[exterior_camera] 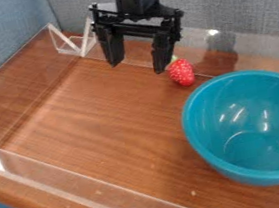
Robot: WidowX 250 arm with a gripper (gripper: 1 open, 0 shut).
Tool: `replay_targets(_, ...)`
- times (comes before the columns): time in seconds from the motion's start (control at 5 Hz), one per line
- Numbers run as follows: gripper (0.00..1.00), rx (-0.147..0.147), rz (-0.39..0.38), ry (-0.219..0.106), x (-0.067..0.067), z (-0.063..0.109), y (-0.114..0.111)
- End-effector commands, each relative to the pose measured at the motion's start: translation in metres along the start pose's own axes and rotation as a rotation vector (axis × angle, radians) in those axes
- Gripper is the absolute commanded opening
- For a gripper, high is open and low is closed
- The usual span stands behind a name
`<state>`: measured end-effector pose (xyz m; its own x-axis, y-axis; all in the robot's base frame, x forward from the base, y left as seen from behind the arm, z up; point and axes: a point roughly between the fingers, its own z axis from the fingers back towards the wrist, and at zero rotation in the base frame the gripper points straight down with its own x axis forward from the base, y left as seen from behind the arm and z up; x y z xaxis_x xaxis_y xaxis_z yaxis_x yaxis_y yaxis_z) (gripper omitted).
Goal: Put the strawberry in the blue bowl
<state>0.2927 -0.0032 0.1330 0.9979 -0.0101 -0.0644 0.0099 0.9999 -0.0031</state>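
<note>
A small red strawberry (181,72) with a bit of green on top lies on the wooden table, just behind the far left rim of the blue bowl (255,126). The bowl is large, teal-blue and glossy, at the right front, with nothing inside it. My gripper (141,55) hangs pointing down behind and to the left of the strawberry, its two black fingers spread wide apart and open, holding nothing. The right finger (163,53) stands close beside the berry, just to its upper left, apart from it.
A clear acrylic wall (62,186) runs along the table's front and left edges, with another panel (70,39) at the back left. Bare wooden tabletop (75,107) stretches across the left and middle. A grey fabric backdrop rises behind the arm.
</note>
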Motion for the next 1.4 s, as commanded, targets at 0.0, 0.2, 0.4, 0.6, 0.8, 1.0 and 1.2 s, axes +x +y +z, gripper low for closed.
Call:
replay_targets(0.0,1.00,-0.004,-0.039,0.000,0.020,-0.010,0.002)
replay_targets(0.2,1.00,-0.004,-0.053,0.008,0.052,-0.026,-0.008)
replay_targets(0.4,1.00,-0.019,-0.051,-0.008,0.074,-0.033,-0.019)
replay_targets(0.6,1.00,-0.025,-0.059,-0.026,0.083,-0.034,-0.013)
replay_targets(0.8,1.00,-0.023,-0.074,-0.043,0.085,-0.034,-0.006)
replay_targets(1.0,1.00,-0.022,-0.110,-0.057,0.103,-0.042,0.001)
replay_targets(1.2,1.00,-0.021,-0.138,-0.057,0.118,-0.052,0.006)
